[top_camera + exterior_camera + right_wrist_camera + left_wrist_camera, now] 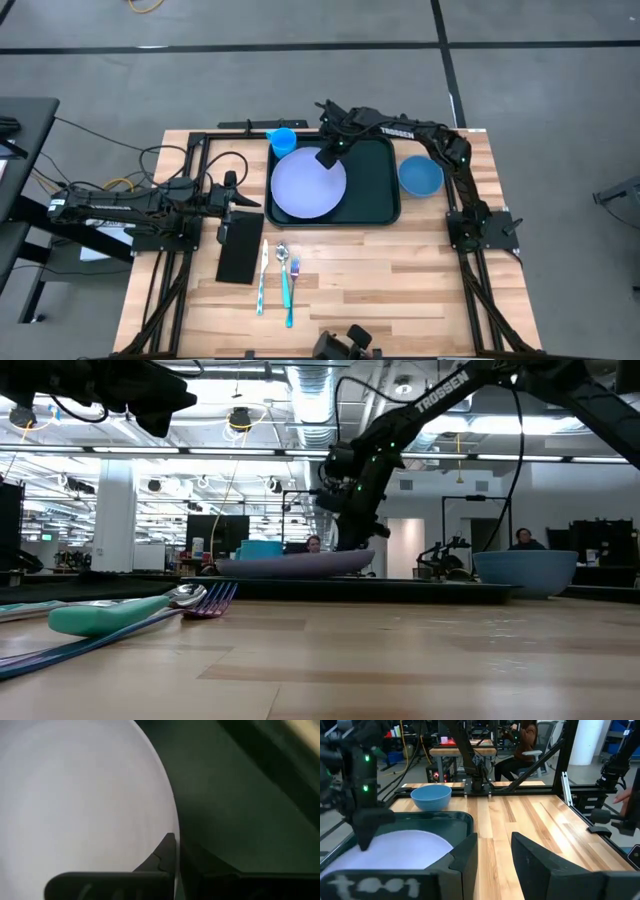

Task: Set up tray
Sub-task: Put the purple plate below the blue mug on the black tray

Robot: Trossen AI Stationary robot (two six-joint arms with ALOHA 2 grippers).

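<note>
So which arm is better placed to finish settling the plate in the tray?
The right: its tool is already closed on the plate rim over the tray. The left tool waits open beside the tray.

A: Where did the plate [307,187] sit?
B: In the tray [378,190], toward its left side, its edge over the tray's left rim. The cup [282,139] stood just behind it.
A: And the bowl [420,176]?
B: On the tabletop [400,280], right of the tray. The napkin [240,246] lay front-left, cutlery [277,278] just right of it.
</note>
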